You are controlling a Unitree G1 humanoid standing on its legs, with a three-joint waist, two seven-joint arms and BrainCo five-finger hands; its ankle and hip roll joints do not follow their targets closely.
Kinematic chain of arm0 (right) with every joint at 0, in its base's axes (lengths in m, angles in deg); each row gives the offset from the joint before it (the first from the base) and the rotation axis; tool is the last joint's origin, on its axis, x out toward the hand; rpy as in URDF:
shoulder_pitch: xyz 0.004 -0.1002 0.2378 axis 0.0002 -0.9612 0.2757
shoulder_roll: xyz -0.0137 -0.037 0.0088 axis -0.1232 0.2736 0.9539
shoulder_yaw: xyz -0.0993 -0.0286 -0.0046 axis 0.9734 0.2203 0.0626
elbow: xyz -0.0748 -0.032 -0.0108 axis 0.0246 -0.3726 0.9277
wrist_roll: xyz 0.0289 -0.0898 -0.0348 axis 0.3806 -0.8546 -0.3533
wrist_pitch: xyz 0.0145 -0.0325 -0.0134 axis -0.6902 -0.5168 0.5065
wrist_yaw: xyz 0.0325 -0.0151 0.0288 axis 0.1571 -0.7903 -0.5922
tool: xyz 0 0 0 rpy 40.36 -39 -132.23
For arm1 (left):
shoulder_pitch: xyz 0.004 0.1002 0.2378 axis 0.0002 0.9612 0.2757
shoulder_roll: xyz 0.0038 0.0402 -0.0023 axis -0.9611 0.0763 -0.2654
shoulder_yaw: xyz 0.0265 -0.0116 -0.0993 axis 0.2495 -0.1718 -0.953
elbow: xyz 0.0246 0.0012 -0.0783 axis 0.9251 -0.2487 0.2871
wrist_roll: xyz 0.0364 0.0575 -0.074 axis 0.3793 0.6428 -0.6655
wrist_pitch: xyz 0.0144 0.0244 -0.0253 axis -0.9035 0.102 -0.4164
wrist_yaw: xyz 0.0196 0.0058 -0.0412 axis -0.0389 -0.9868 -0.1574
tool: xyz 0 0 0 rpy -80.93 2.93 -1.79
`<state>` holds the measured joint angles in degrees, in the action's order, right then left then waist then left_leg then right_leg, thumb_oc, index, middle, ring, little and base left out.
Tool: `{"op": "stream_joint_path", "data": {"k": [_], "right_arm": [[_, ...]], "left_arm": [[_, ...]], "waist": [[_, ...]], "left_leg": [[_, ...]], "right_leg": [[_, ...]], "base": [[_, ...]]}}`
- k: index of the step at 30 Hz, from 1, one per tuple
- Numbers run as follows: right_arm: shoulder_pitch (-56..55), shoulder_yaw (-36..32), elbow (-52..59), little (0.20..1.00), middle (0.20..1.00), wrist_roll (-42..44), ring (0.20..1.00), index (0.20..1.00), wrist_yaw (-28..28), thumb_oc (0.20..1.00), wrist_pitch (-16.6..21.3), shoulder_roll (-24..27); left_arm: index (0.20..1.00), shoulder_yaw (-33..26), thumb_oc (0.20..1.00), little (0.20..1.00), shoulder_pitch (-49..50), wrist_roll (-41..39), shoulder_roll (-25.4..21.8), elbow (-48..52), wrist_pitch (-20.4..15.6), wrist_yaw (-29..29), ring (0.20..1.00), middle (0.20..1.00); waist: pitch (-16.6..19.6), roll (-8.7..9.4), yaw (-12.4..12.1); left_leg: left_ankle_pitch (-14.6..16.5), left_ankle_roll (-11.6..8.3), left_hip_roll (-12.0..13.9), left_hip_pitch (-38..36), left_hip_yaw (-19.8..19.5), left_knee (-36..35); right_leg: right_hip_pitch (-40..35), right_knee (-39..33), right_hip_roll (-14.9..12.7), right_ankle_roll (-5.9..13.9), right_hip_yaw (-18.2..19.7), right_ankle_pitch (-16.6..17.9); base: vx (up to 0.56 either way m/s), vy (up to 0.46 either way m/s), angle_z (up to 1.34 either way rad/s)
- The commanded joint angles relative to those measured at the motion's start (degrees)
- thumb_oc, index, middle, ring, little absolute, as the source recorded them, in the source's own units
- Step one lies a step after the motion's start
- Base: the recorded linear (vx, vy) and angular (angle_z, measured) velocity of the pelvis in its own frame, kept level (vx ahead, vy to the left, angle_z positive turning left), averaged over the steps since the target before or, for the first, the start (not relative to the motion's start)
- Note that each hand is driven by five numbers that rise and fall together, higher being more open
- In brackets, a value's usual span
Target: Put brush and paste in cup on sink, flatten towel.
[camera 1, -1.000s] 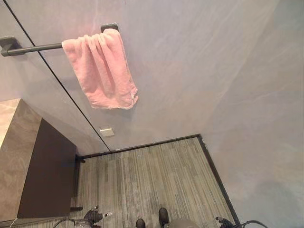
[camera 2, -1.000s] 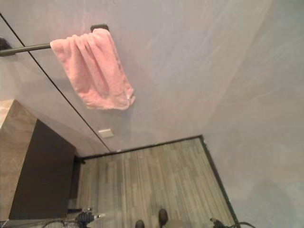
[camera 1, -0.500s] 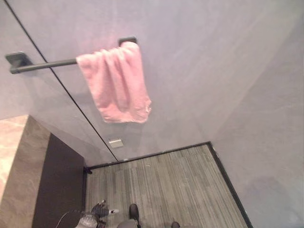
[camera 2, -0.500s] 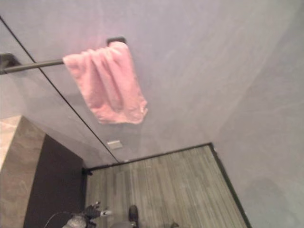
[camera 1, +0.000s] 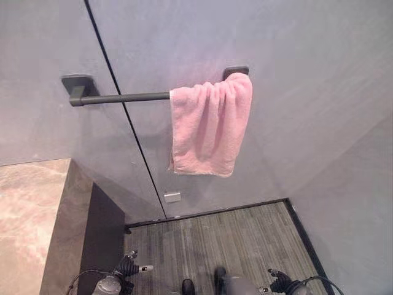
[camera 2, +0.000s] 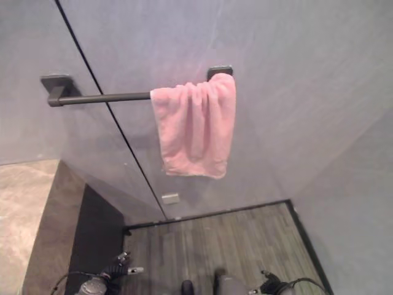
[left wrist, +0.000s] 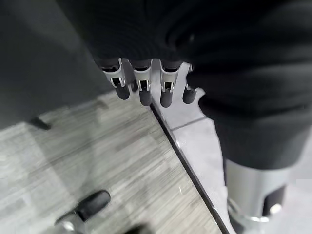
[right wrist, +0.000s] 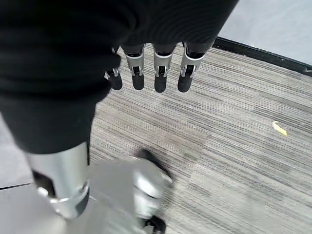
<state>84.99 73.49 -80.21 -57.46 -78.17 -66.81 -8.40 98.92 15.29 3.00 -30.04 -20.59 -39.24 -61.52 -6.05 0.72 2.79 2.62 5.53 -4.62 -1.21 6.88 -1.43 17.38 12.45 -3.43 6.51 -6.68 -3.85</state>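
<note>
Your left hand [left wrist: 146, 87] hangs low beside the counter [camera 1: 37, 215], fingers pointing down toward the striped floor [camera 1: 233, 233]; they are loosely straight in a row and hold nothing. In the head views you see it at the bottom edge, left of centre, just off the dark side of the counter. Your right hand [right wrist: 156, 73] hangs the same way at the bottom edge on the right [camera 1: 279, 283], fingers relaxed and slightly apart, empty, above the floor near the dark skirting at the foot of the wall [camera 1: 295, 92].

The pink towel [camera 1: 209, 126] is draped over the right end of the dark rail [camera 1: 123, 97], bunched into folds right against the rail's right bracket [camera 1: 236, 70]. It hangs down in a narrow, gathered column, its lower edge a little uneven, and the left stretch of the rail is bare as far as the left bracket [camera 1: 77, 86]. Both hands are well below the towel and well apart from it.

A thin dark seam [camera 1: 126, 117] runs down the wall behind the rail to the floor, and a small pale plate [camera 1: 172, 196] sits on the wall below the towel, just above the skirting. In the right wrist view a small yellow scrap [right wrist: 279, 128] lies on the floor
</note>
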Motion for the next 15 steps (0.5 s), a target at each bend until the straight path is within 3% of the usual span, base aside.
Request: {"op": "stream_joint_path", "data": {"k": [1, 5, 11, 12, 13, 14, 15], "right_arm": [[0.12, 1.82, -2.79, 1.0, 1.0, -1.47, 1.0, 1.0, -0.41, 1.0, 0.12, 2.29], [0.14, 1.63, -4.25, 1.0, 1.0, -1.34, 1.0, 1.0, 0.14, 1.0, -0.07, 2.56], [0.58, 1.08, -4.21, 1.0, 1.0, 1.43, 1.0, 1.0, 0.36, 1.0, 0.21, 3.22], [0.59, 0.81, -4.18, 1.0, 1.0, 1.81, 1.0, 1.0, 0.45, 1.0, 0.21, 3.41], [0.83, -0.08, -4.22, 1.0, 1.0, 2.92, 1.0, 1.0, 0.76, 1.0, 0.23, 3.91], [0.85, -0.09, -4.22, 1.0, 1.0, 2.93, 1.0, 1.0, 0.76, 1.0, 0.23, 3.91], [1.17, -0.56, -4.31, 1.0, 1.0, 3.58, 1.0, 1.0, 1.3, 1.0, 0.22, 4.56]], "left_arm": [[1.0, -0.03, 1.0, 1.0, -2.36, 2.25, -0.9, 1.47, -1.79, -0.52, 1.0, 1.0], [1.0, 0.76, 1.0, 1.0, -2.75, 2.17, -0.24, 1.24, -1.68, -0.73, 1.0, 1.0], [1.0, -0.18, 1.0, 1.0, -2.09, 0.98, 1.0, -3.37, -1.33, -1.38, 1.0, 1.0], [1.0, -0.15, 1.0, 1.0, -2.33, 0.97, 1.25, -4.07, -1.35, -1.46, 1.0, 1.0], [1.0, 0.07, 1.0, 1.0, -3.33, 0.92, 1.44, -4.64, -1.38, -1.78, 1.0, 1.0], [1.0, 0.07, 1.0, 1.0, -3.35, 0.92, 1.44, -4.65, -1.38, -1.78, 1.0, 1.0], [1.0, 0.44, 1.0, 1.0, -4.41, 0.42, 1.48, -4.71, -1.47, -2.11, 1.0, 1.0]], "waist": [[-0.38, 0.21, 2.02], [-0.39, 0.38, 2.62], [0.9, 1.16, 1.45], [0.67, 1.3, 1.41], [-0.16, 1.8, 1.41], [-0.13, 1.75, 1.48], [-1.13, 2.3, 1.25]], "left_leg": [[2.1, -3.63, 0.54, 3.95, -1.71, 8.26], [3.15, -3.51, -0.21, 3.77, -3.44, 9.63], [4.28, -5.62, 1.4, 4.73, -4.43, 14.29], [3.58, -6.34, 1.55, 5.67, -4.68, 16.25], [0.41, -8.56, 1.88, 8.93, -4.81, 23.32], [0.5, -8.58, 1.92, 9.14, -4.89, 23.58], [-1.6, -9.91, 1.91, 12.65, -4.99, 29.03]], "right_leg": [[-4.1, -3.74, -0.02, 0.82, 2.23, 7.64], [-4.89, -2.6, 1.7, 0.49, 7.25, 7.08], [-8.52, -4.95, 2.85, -1.38, 5.14, 4.74], [-9.13, -5.14, 2.81, -1.69, 4.7, 4.46], [-9.97, -5.31, 2.54, -2.45, 4.11, 4.38], [-9.9, -5.3, 2.58, -2.46, 4.02, 4.39], [-10.38, -5.74, 1.99, -3.15, 3.65, 4.69]], "base": [[0.12, -0.014, 0.15], [0.09, -0.053, 0.53], [0.15, -0.177, 0.18], [0.1, -0.193, 0.25], [0.05, -0.121, 0.35], [0.02, -0.144, 0.45], [0.01, -0.064, 0.37]]}}
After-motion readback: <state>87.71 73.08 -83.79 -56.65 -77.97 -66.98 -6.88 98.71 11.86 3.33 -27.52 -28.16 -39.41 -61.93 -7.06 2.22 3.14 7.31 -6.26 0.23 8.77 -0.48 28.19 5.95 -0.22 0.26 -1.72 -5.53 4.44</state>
